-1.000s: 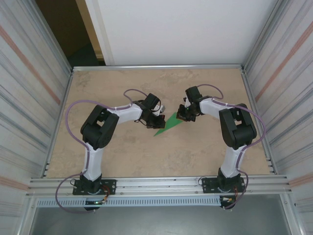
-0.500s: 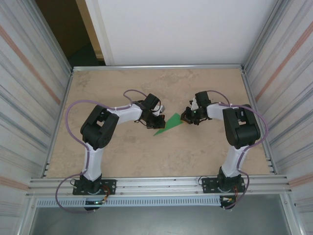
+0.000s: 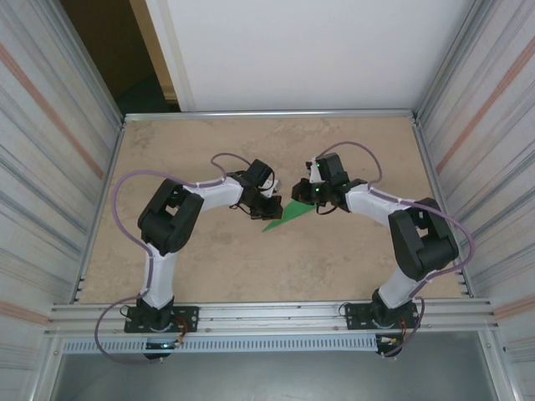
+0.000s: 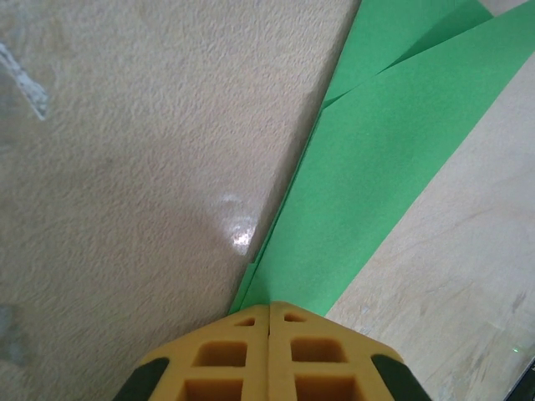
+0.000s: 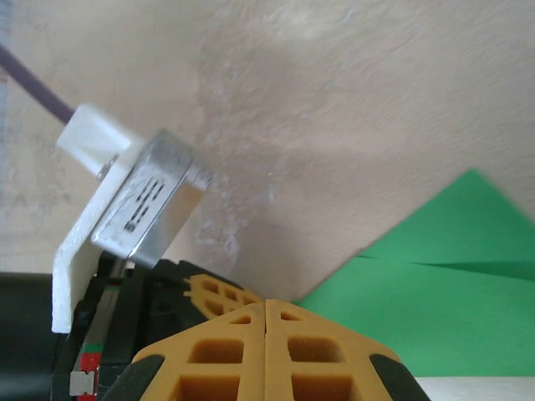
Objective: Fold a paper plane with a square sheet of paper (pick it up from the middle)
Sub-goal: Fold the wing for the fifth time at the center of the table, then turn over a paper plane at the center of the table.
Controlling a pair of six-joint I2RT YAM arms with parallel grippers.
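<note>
Two tools (image 4: 269, 307) (image 5: 266, 304), one paper plane (image 3: 288, 214)

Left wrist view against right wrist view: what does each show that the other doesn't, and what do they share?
Left wrist view: the green paper runs as a long narrow folded strip, layers overlapping at its far end, tapering toward the shut left fingers. Right wrist view: a silver box on a white bracket with a purple cable, and the paper's pointed corner above the shut right fingers. Shared: green paper on the tan table, yellow fingers pressed together at the bottom edge.
</note>
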